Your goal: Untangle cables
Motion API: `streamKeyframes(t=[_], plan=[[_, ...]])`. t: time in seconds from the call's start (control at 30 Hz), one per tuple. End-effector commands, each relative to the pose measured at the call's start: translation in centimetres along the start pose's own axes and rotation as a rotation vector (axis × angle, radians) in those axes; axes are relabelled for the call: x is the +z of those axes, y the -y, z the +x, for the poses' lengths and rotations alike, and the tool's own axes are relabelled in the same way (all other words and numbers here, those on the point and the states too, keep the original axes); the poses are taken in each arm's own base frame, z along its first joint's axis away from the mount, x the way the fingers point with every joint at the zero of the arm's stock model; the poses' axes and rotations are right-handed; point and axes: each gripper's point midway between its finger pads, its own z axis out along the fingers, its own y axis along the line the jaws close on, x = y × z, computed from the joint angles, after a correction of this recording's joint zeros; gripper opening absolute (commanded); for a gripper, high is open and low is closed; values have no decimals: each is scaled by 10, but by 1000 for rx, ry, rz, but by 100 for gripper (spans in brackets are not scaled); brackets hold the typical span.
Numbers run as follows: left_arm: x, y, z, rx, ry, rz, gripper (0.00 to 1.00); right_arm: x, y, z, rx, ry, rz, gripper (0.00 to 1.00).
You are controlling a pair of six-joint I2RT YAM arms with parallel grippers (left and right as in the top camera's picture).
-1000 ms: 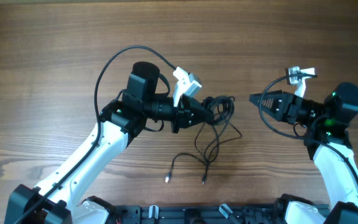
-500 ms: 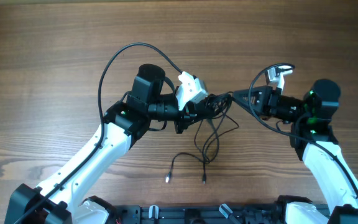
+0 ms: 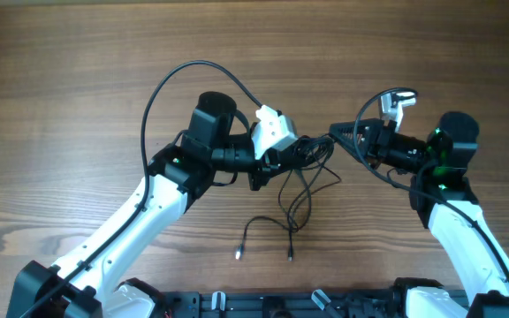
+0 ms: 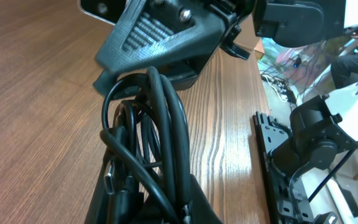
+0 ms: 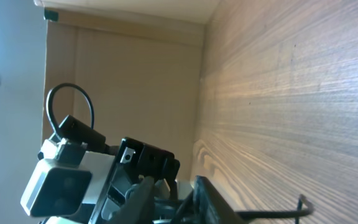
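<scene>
— At the middle of the worktop (image 3: 60, 71), what differs from a second ago?

— Your right claw (image 3: 336, 134) has come in from the right. A second ago it stood well apart from the cables (image 3: 303, 181); now its tip sits against the right edge of the bundle. Your left arm has barely moved, and the bundle has stayed about where it was.

— And the left claw (image 3: 283, 155)?

— You have it clamped on the cables. Its wrist view shows the black loops bunched together and running down between its fingers, with the right claw's grey body just beyond them.

— Is the right claw gripping?

— It looks narrow, and narrower than it was a second ago. From above its fingers taper nearly to a point. I cannot tell whether they have closed on a strand or merely touch one.

— Where do the cables lie otherwise?

— The knot hangs between your two claws, held at its left side. Loose strands trail toward the near edge, and two small plugs (image 3: 238, 254) rest on the wood, well apart from both claws.
</scene>
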Motion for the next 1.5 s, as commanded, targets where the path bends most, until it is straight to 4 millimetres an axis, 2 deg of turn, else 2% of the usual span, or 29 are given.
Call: streamKeyframes(t=[0.0,0.03,0.1,0.2,0.3,0.37,0.43,0.57,0.67,0.8,0.9,0.97,1.03,1.13,1.2,1.33,1.47], plan=[[2,6,-5,76,10,25,4,12,-6,12,-46,-48,-12,10],[2,4,-4,79,6,11,4,13,-7,15,-47,-60,-15,5],[1,-6,-1,77,-10,-45,4,16,-6,20,-38,-82,-14,5],[1,-17,3,68,-34,-108,4,14,-5,17,-92,-70,-11,4],[0,-19,8,52,-51,-119,4,7,2,4,-107,-7,19,4],[0,-18,11,38,-63,-116,4,-3,12,-13,-119,74,64,4],[0,-17,15,25,-75,-112,4,-19,30,-34,-113,183,142,5],[0,-15,20,4,-93,-108,4,-55,58,-62,-104,343,272,5],[0,-15,22,-3,-99,-106,4,-78,67,-76,-82,426,311,4],[-1,-14,24,-13,-107,-104,4,-121,80,-99,-50,589,385,5],[-1,-13,28,-28,-120,-100,4,-144,83,-105,-39,644,393,5],[-1,-12,29,-33,-125,-99,4,-140,76,-97,-77,585,349,12],[-1,-12,28,-29,-122,-99,4,-125,71,-81,-105,478,300,34],[-1,-14,24,-10,-106,-104,4,-99,79,-52,-36,342,281,47],[0,-15,21,0,-97,-106,4,-83,83,-33,37,266,275,48],[0,-15,21,1,-95,-106,4,-48,75,-2,67,111,234,48],[0,-14,21,1,-96,-105,4,-27,72,3,119,89,251,48]])
